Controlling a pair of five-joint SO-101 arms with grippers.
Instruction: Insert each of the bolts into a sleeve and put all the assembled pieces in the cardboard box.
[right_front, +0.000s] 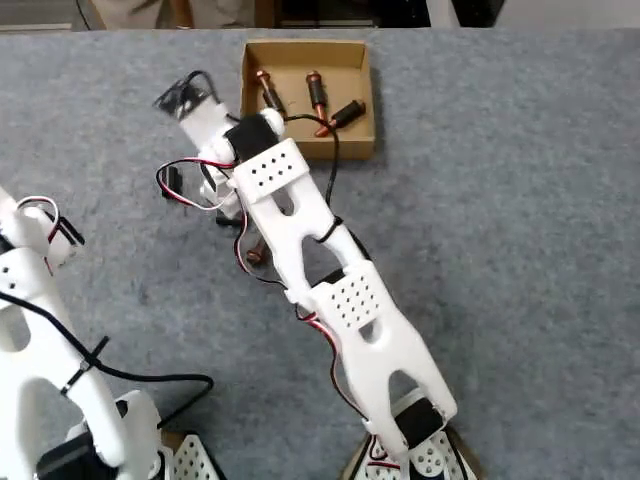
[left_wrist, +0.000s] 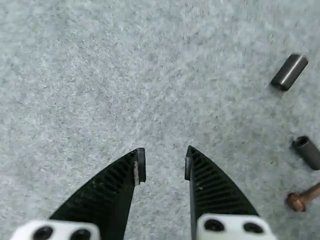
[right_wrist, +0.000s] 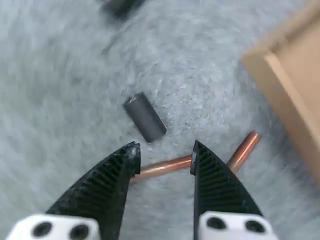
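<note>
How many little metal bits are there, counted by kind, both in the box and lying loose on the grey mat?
Assembled pieces in the cardboard box: 3
Loose copper bolts: 2
Loose dark sleeves: 2
Total: 7

We count three assembled pieces (right_front: 268, 90) (right_front: 317, 95) (right_front: 342, 113) inside one cardboard box (right_front: 306, 44). On the table (right_front: 520, 200) we see two loose sleeves (left_wrist: 289, 72) (left_wrist: 306, 152) and two loose bolts (right_wrist: 162, 167) (right_wrist: 243, 150). We also count two white arms (right_front: 330, 280) (right_front: 40, 330).
</note>
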